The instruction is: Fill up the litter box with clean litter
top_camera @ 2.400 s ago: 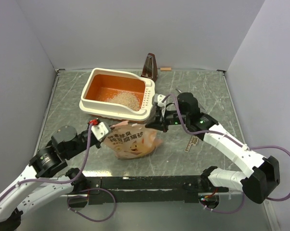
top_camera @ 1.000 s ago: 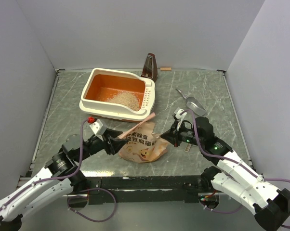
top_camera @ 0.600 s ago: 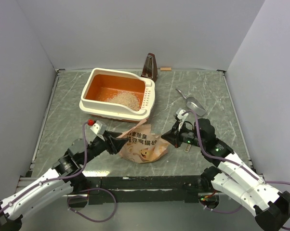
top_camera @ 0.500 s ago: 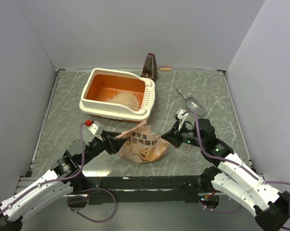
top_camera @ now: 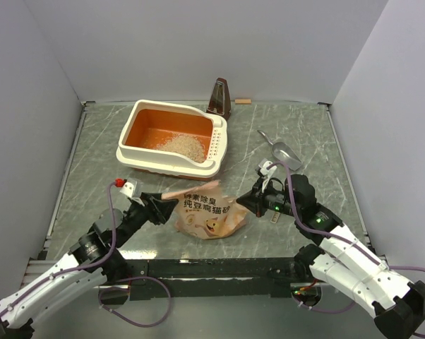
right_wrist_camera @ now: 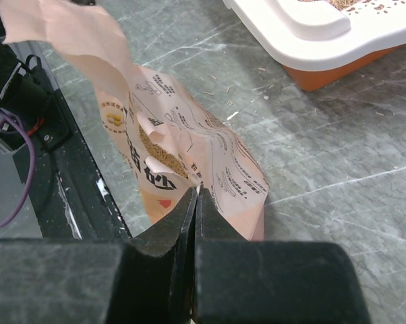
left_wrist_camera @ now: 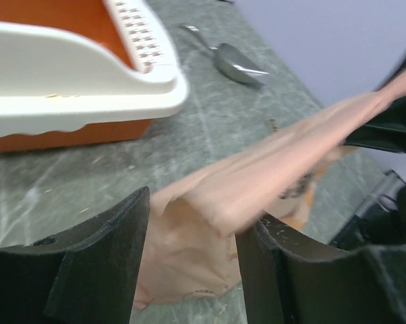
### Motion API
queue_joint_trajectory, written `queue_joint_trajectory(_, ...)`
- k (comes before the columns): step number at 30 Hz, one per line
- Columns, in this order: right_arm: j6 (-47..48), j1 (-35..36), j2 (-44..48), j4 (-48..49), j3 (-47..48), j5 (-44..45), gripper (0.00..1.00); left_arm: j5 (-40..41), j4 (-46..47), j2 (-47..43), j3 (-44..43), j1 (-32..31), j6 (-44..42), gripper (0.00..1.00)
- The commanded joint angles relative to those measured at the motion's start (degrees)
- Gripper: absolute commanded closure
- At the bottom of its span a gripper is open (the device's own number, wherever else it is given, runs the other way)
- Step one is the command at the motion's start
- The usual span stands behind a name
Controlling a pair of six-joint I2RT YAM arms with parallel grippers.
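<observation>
Lowered, the left gripper (top_camera: 164, 203) is held spread beside the crinkled tan printed bag (top_camera: 207, 215), whose edge is pinched by the right gripper (top_camera: 242, 200). Pale granular clean litter (top_camera: 183, 146) is heaped inside the cream-white, orange-lined rectangular plastic litter box (top_camera: 163, 164) beyond.

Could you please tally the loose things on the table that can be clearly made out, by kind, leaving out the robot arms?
Litter box: 1
Litter bag: 1
Metal scoop: 1
Metronome: 1
Small orange block: 1
Total: 5
</observation>
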State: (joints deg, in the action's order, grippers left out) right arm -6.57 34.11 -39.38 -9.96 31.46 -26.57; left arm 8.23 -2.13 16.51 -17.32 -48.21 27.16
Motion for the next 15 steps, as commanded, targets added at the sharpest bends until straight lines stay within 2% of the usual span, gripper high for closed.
queue_joint_trajectory(1,-0.3,0.4,2.4,2.4,0.6,1.5,1.00,11.2,-6.6,0.7,-3.0,-1.3,1.9,0.42)
queue_joint_trajectory(5,-0.4,0.6,2.8,2.7,0.2,1.8,1.00,16.3,-8.9,-0.6,-5.3,-1.7,1.4,0.42)
queue_joint_trajectory(8,-0.6,0.7,2.8,2.7,0.3,1.3,1.00,16.2,-8.8,-1.4,-6.1,-1.8,0.1,0.40)
queue_joint_trajectory(13,-0.9,0.6,2.3,3.6,0.2,0.1,1.00,8.4,-4.4,2.4,-4.1,-1.8,-0.2,0.39)
queue_joint_trajectory(15,-1.1,0.7,2.3,3.9,0.1,-0.2,1.00,5.4,0.4,3.8,-2.5,-1.8,0.1,0.39)
